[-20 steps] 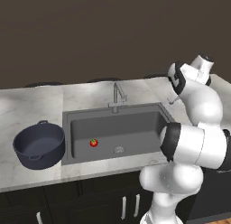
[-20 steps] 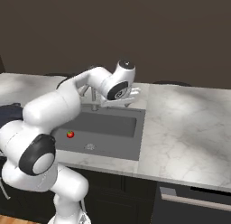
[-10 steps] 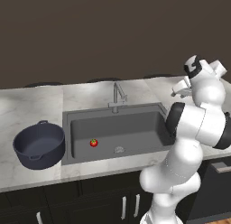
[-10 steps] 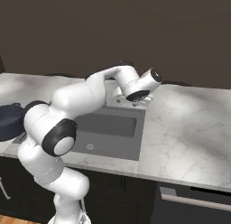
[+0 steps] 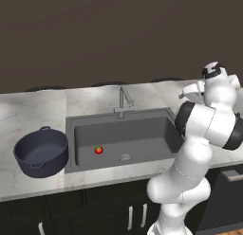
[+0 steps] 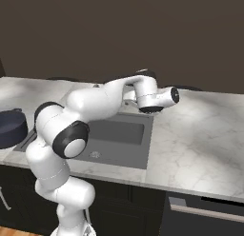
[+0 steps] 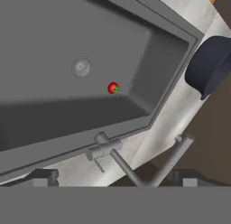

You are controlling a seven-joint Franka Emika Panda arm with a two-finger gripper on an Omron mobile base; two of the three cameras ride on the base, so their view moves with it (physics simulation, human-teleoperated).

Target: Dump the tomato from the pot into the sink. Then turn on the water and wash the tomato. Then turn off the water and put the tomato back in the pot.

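Over the last second the arm has swung away from above the sink (image 5: 71, 134) toward the counter (image 6: 200, 135) at the basin's right end, its wrist rolling upward; the tomato, the pot and the faucet have not moved.

In the left base view, working outward from the camera: the counter's front edge runs along 6 o'clock, and the pot (image 5: 41, 152) sits on it at about 8 o'clock, empty as far as can be seen, just beside the sink's left rim. The tomato (image 5: 98, 149) lies on the basin floor toward the left end, near the middle of the picture, and the drain (image 5: 125, 157) sits a little to its right (apart from it, not touching). The faucet (image 5: 123, 100) stands at the far rim, toward 12 o'clock. The gripper (image 5: 188, 92) is up at about 2 o'clock, beyond the sink's right end and well apart from the tomato.

In the hand view the two dark fingertips (image 7: 43, 177) rise near 7 and 5 o'clock, set far apart, so the hand is spread wide and grips nothing. The faucet (image 7: 135, 166) passes between them without visibly touching either. Beyond it lie the basin, the tomato (image 7: 113, 87) near the centre, and the pot (image 7: 210, 67) at 2 o'clock.
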